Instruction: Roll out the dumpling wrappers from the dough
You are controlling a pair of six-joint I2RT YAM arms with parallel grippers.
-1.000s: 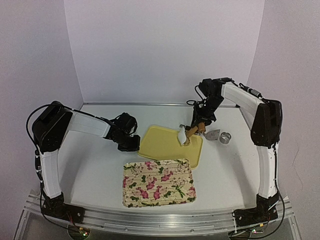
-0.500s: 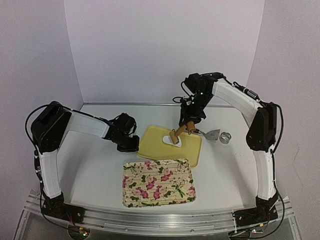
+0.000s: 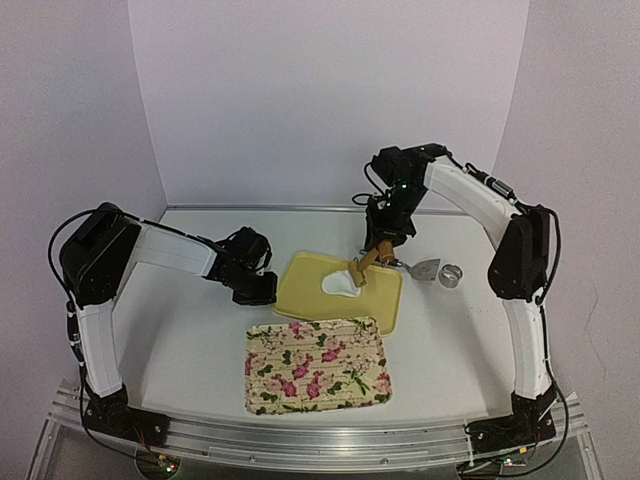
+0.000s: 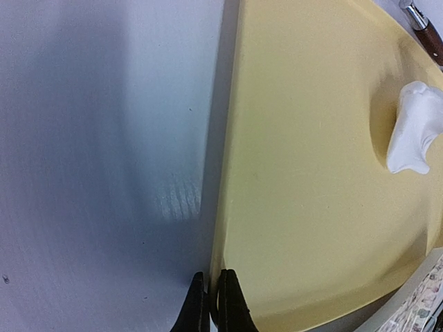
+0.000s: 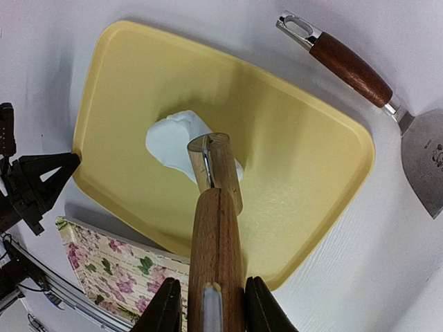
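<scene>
A white lump of dough [image 3: 339,284] [image 5: 170,137] [image 4: 414,128] lies mid-way on the yellow tray [image 3: 385,300] [image 5: 304,152] [image 4: 304,207]. My right gripper [image 3: 384,244] [image 5: 213,296] is shut on the handle of a wooden roller [image 3: 364,266] [image 5: 216,228]. The roller's head presses on the dough's right side. My left gripper [image 3: 263,290] [image 4: 210,306] is shut on the tray's left rim, one finger on each side of it. No dumpling wrappers are in view.
A floral tray [image 3: 318,365] [image 5: 114,266] sits just in front of the yellow one. To the right of the yellow tray lie a wooden-handled scraper [image 3: 424,268] [image 5: 348,66] and a metal ring cutter [image 3: 452,275]. White walls close in the back and sides.
My right arm has carried the roller and the dough left, from the tray's right edge to its middle. The dough now lies on the tray. The left arm has not moved.
</scene>
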